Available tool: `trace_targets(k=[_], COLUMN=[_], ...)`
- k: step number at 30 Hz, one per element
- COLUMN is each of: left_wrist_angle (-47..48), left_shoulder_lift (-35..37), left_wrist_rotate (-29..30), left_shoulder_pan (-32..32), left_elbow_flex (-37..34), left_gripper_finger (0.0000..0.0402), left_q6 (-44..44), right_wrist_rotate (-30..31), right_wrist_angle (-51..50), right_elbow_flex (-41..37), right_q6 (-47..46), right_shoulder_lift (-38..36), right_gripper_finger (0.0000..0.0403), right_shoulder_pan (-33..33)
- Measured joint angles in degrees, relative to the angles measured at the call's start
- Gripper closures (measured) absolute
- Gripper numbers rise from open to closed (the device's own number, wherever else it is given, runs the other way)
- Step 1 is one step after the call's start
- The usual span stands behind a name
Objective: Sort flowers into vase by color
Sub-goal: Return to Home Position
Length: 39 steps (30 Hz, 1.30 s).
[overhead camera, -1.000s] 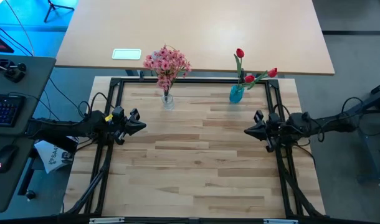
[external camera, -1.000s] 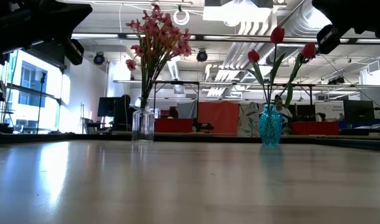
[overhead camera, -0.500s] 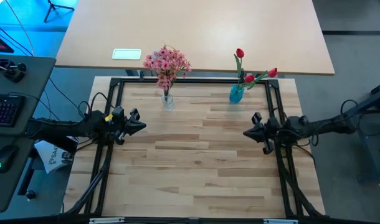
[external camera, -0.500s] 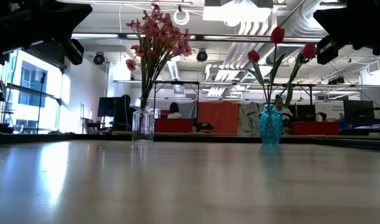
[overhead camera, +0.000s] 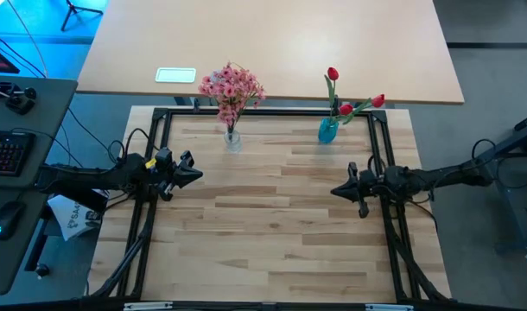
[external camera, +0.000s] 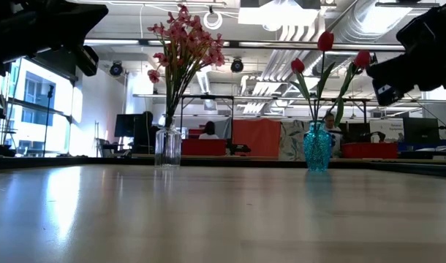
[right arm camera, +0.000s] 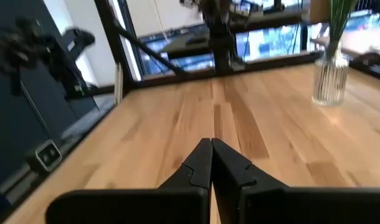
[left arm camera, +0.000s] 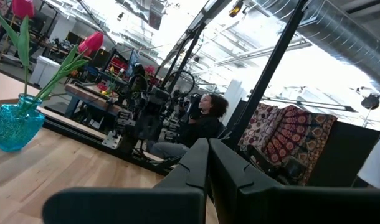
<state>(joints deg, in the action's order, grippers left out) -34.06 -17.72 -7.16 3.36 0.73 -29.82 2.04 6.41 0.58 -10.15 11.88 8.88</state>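
Over the table [overhead camera: 272, 225], the right tool [overhead camera: 335, 191] and left tool [overhead camera: 199, 174] hang, fingers together, gripping nothing.

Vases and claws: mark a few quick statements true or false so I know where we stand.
1. The pink flowers stand in the clear vase. True.
2. The red tulips share that clear vase. False: all three stand in the blue vase.
3. The right claw grips a tulip. False: it is shut and empty, over the table, apart from both vases.
4. The left claw is shut on nothing. True.
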Motion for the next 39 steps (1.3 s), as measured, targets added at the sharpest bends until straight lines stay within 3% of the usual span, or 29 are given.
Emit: trace_targets(k=[6, 15, 23, 28, 39], left_wrist_angle=[0.0, 0.4, 6.0, 8.2, 7.3], left_shoulder_lift=[0.0, 0.3, 10.5, 17.5, 17.5], left_wrist_rotate=[0.0, 0.0, 0.0, 0.0, 0.1], left_shoulder_pan=[0.0, 0.0, 0.0, 0.0, -2.6], left_elbow_flex=[0.0, 0.0, 0.0, 0.0, 0.0], left_gripper_finger=[0.0401, 0.0401, 0.0401, 0.0401, 0.0401], left_q6=[0.0, 0.0, 0.0, 0.0, 0.0], right_wrist_rotate=[0.0, -0.1, -0.1, -0.1, -0.2], right_wrist_angle=[-5.3, -5.4, -5.4, -3.3, -5.2], right_elbow_flex=[0.0, 0.0, 0.0, 0.0, 0.0], right_q6=[-0.2, -0.3, -0.3, -0.3, -0.3], right_shoulder_lift=[0.1, -0.9, -11.5, -11.9, -11.8], right_gripper_finger=[0.0403, 0.0403, 0.0403, 0.0402, 0.0402], right_shoulder_pan=[0.0, 0.1, 0.0, 0.0, 0.0])
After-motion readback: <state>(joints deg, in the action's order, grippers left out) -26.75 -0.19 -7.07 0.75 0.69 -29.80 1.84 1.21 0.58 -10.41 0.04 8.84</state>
